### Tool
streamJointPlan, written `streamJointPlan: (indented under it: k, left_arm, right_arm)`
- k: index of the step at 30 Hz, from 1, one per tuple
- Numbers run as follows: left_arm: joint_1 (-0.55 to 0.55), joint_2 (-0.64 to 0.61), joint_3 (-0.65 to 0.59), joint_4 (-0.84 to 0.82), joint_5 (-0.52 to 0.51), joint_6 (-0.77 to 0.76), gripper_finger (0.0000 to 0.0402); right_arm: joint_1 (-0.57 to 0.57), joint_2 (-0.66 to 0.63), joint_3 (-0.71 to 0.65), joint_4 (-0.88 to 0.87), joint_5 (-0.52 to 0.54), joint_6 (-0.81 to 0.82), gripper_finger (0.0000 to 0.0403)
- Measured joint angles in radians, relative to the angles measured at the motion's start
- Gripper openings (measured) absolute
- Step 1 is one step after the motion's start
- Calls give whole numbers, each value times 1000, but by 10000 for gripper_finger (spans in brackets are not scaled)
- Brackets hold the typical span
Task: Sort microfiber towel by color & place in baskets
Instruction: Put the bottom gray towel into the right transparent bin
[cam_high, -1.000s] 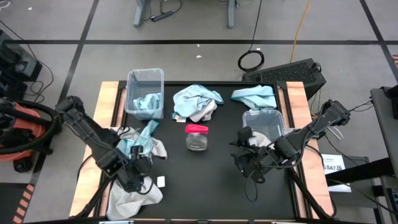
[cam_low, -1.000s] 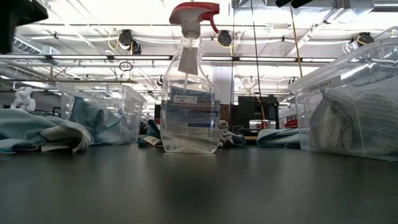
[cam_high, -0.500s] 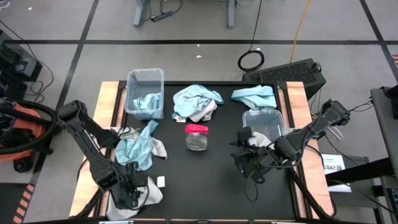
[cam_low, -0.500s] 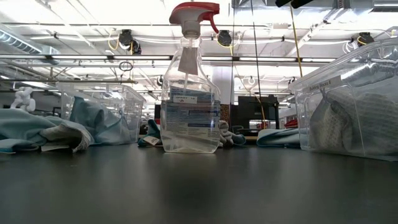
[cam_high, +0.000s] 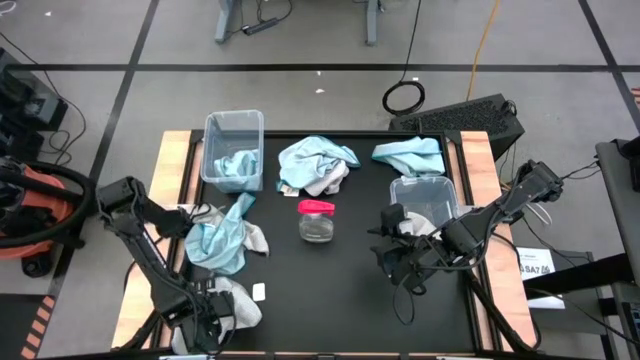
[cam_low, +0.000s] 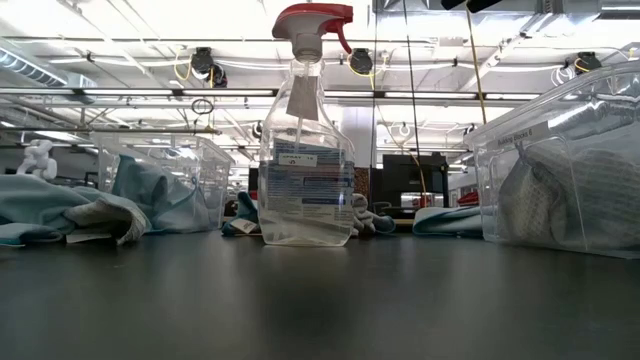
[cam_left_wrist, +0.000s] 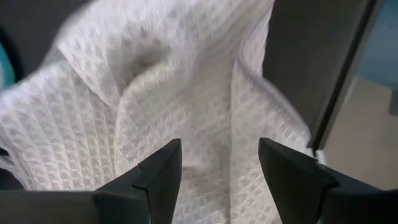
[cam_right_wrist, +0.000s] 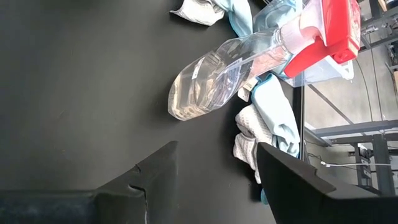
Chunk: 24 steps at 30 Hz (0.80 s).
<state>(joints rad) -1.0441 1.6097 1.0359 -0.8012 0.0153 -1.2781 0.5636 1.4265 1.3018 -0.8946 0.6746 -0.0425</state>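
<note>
My left gripper (cam_high: 207, 318) (cam_left_wrist: 217, 168) points down, open, at the table's near left corner. Its fingers stand just over a crumpled white waffle-weave towel (cam_high: 241, 306) (cam_left_wrist: 180, 87); I cannot tell whether they touch it. A blue towel (cam_high: 220, 242) lies on another white one a little farther in. The left basket (cam_high: 233, 150) at the far left holds a blue towel. The right basket (cam_high: 425, 198) holds a pale towel. My right gripper (cam_high: 393, 252) (cam_right_wrist: 217, 171) hangs open left of that basket, facing the spray bottle (cam_right_wrist: 249, 65).
A clear spray bottle with a red trigger head (cam_high: 317, 220) (cam_low: 305, 150) stands mid-table. A blue and white towel pile (cam_high: 318, 165) lies at the far middle. Another blue towel (cam_high: 408, 153) lies at the far right. The table's edge (cam_left_wrist: 333, 93) runs close beside the white towel.
My left gripper has gone toward the table's near edge and down, rolling at the wrist. It has left the blue towel and come over the white towel at the near left corner. Its fingers have stayed open. No towel has moved.
</note>
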Motion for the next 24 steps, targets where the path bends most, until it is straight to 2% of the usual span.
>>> streamJointPlan:
  k: [20,24]
  left_arm:
    - [-6,179,5,-20,17,1,219]
    - [-6,187,6,-18,1,3,206]
  right_arm:
    - [1,0,0,-1,-28,6,208]
    - [1,0,0,-1,-28,8,208]
